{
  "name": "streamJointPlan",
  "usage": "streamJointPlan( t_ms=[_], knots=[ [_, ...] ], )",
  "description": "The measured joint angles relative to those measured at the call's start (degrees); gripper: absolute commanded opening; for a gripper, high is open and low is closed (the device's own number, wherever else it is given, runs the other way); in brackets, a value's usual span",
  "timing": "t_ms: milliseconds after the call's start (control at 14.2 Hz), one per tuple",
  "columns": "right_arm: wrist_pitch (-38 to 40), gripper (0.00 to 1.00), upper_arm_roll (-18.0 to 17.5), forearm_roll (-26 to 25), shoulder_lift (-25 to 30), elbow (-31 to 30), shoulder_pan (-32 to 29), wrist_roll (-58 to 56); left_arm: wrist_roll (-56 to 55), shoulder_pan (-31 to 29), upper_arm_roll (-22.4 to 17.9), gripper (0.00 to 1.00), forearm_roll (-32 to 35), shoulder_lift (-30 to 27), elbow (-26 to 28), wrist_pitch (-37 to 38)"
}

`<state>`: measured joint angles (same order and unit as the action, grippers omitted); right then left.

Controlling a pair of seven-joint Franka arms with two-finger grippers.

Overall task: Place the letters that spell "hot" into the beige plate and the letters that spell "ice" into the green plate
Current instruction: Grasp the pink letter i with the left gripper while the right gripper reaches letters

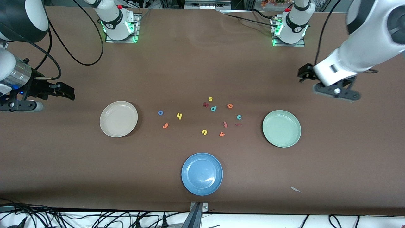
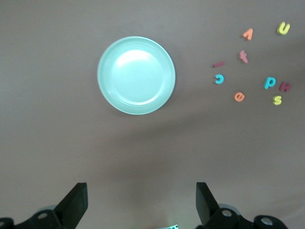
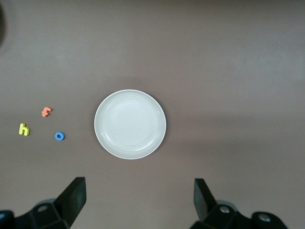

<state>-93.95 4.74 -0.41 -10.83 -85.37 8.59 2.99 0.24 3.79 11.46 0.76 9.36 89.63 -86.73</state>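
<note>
Table: brown surface carrying three plates and a loose scatter of foam letters.

Beige plate: toward the right arm's end of the table, holding nothing. Also seen in the right wrist view.

Green plate: toward the left arm's end of the table, holding nothing. Also seen in the left wrist view.

Blue plate: near the table edge closest to the front camera, midway between the two ends, holding nothing.

Letters for "hot", all on the table between the beige plate and the middle cluster:
- blue "o", closest of the three to the beige plate;
- yellow "h", beside it toward the middle;
- orange "t", nearer the front camera than the "o".

Letters for "ice", all on the table near the green plate:
- orange "e";
- teal "c";
- dark red "i", just beside the "c", nearer the camera.

Other letters: yellow "s", teal "p", yellow "u", orange "v".

Left gripper: up in the air over bare table at the left arm's end; jaws spread wide, holding nothing.

Right gripper: up in the air over bare table at the right arm's end; jaws spread wide, holding nothing.
</note>
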Motion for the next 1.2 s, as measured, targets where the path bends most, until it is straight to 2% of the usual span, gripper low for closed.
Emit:
streamJointPlan(
  t_ms=[281,774,914,1196],
  knots=[
    [0.0,1.0,-0.23,0.01,-0.14,-0.03,0.62,0.0,0.09,1.07,0.46,1.0,-1.08,8.63,-1.34,-4.61],
    [-0.35,1.0,-0.41,0.87,-1.11,-0.37,3.27,4.21,10.08,8.31,2.06,1.0,-1.52,22.92,-1.93,-23.12],
    [-1.13,1.0,-0.54,1.11,-1.8,-0.77,5.15,7.7,13.38,10.53,2.06,1.0,-0.13,25.6,-1.98,-27.79],
    [-6.85,1.0,-0.74,1.47,-3.63,-3.96,10.03,17.11,19.41,12.16,2.01,1.0,1.53,28.23,-2.01,-32.19]
  ],
)
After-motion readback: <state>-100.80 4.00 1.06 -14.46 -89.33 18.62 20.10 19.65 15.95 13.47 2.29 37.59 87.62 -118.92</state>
